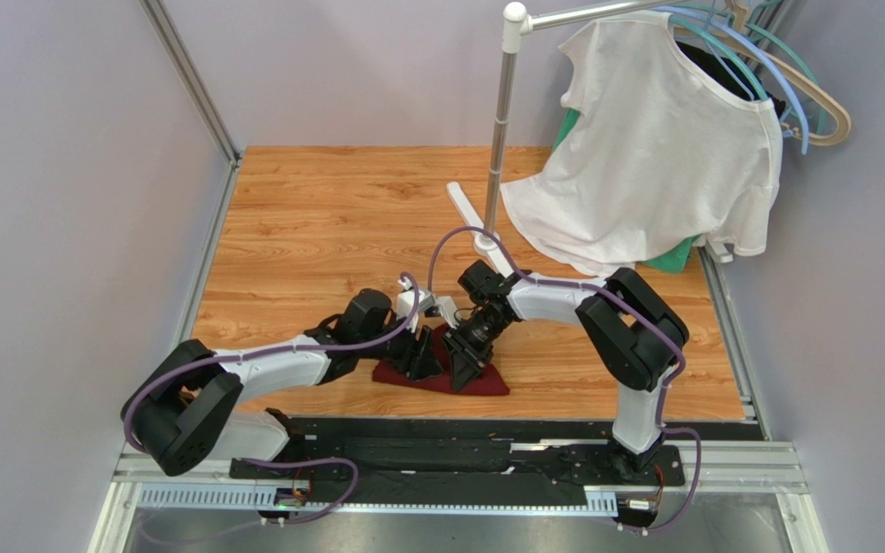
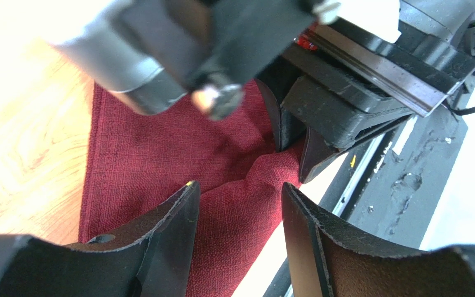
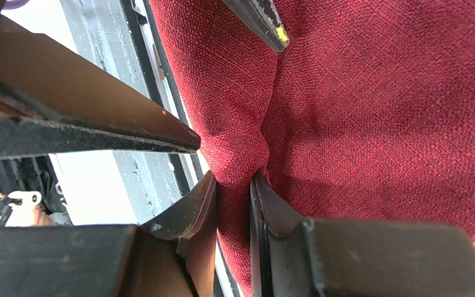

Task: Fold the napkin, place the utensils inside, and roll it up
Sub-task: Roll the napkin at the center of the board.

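Observation:
The dark red napkin (image 1: 484, 381) lies on the wooden table near its front edge, with a ridge of cloth pulled up. My right gripper (image 3: 234, 182) is shut on that ridge of the napkin (image 3: 370, 99), pinching it between both fingers. My left gripper (image 2: 237, 193) faces it from the left and is open. Its fingers stand either side of the raised fold of the napkin (image 2: 153, 148) without squeezing it. From above, the left gripper (image 1: 422, 353) and right gripper (image 1: 465, 360) meet over the cloth. No utensils are in view.
A white T-shirt (image 1: 655, 138) hangs on a rack at the back right, and the rack's metal pole (image 1: 503, 127) rises from a white base just behind the grippers. A black rail (image 1: 470, 438) runs along the table's front edge. Grey walls close both sides.

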You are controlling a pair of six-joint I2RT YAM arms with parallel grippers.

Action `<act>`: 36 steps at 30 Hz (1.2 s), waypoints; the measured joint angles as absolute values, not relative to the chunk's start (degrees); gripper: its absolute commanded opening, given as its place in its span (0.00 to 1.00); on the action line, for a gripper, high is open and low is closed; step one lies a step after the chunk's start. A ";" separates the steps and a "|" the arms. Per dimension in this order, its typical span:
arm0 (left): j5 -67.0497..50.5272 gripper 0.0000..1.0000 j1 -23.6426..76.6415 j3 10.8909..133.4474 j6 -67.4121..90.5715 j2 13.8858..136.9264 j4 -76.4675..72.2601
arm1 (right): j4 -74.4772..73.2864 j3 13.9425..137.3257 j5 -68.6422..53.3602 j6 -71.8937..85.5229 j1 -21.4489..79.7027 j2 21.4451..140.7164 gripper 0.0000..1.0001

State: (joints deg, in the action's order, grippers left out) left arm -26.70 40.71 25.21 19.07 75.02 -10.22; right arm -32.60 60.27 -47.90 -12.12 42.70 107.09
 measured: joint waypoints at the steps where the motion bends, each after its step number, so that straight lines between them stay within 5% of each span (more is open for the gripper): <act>1: -26.22 0.59 40.97 25.47 19.09 75.16 -9.91 | -32.93 60.58 -48.23 -12.23 42.54 107.46 0.00; 8: -23.99 0.54 41.63 26.74 19.18 76.25 -8.32 | -34.63 61.91 -50.11 -13.17 41.56 109.21 0.00; 16: -22.37 0.31 42.04 27.92 19.33 77.67 -7.73 | -35.24 62.39 -51.44 -13.52 40.93 110.19 0.00; 22: -22.13 0.36 42.04 28.49 19.33 78.39 -7.42 | -35.55 62.63 -52.01 -13.39 40.58 110.59 0.00; 27: -23.33 0.59 42.48 27.09 19.03 76.36 -7.46 | -35.68 62.81 -52.25 -12.88 40.07 110.89 0.00; 36: -23.51 0.62 43.53 21.47 19.42 66.28 -7.88 | -38.81 65.54 -55.13 -12.10 38.35 114.45 0.00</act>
